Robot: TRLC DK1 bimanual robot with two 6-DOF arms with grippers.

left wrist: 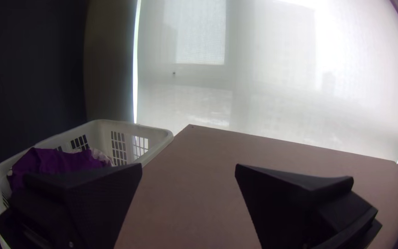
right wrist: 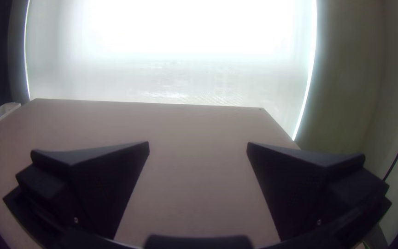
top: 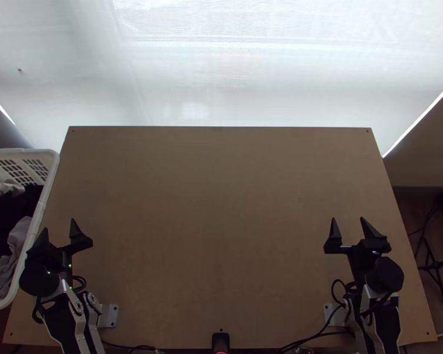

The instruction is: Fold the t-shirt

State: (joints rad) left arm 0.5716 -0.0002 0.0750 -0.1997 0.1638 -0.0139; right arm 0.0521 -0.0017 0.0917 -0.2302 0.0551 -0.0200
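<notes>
Top view: both arms stood at the near side of the light wooden table [top: 221, 206], left and right, grippers pointed toward the far edge.
Left gripper [top: 59, 225]: open, its two black fingers set well apart; held over the table's left part, near the basket [top: 20, 151].
Right gripper [top: 348, 219]: open too, fingers spread wide, table surface seen between the tips; over the table's right part, well apart from the left one.
Basket: white, slotted walls, just beside the table's left edge; cloth heaped inside.
Basket contents: whitish cloth [top: 2, 189] toward the far end, black-looking cloth [top: 9, 215] in the middle, greyish cloth [top: 16, 242] nearer, all bunched. Left wrist view gave a purple cloth [left wrist: 56, 162], bunched, by the wall.
T-shirt: could not tell which of the basket's cloths it was, if any.
Far side: pale, light-filled blind [top: 221, 71] beyond the table.
Near edge: small black mount [top: 221, 341] at the middle; black cables [top: 316, 336] by the right arm's base.
</notes>
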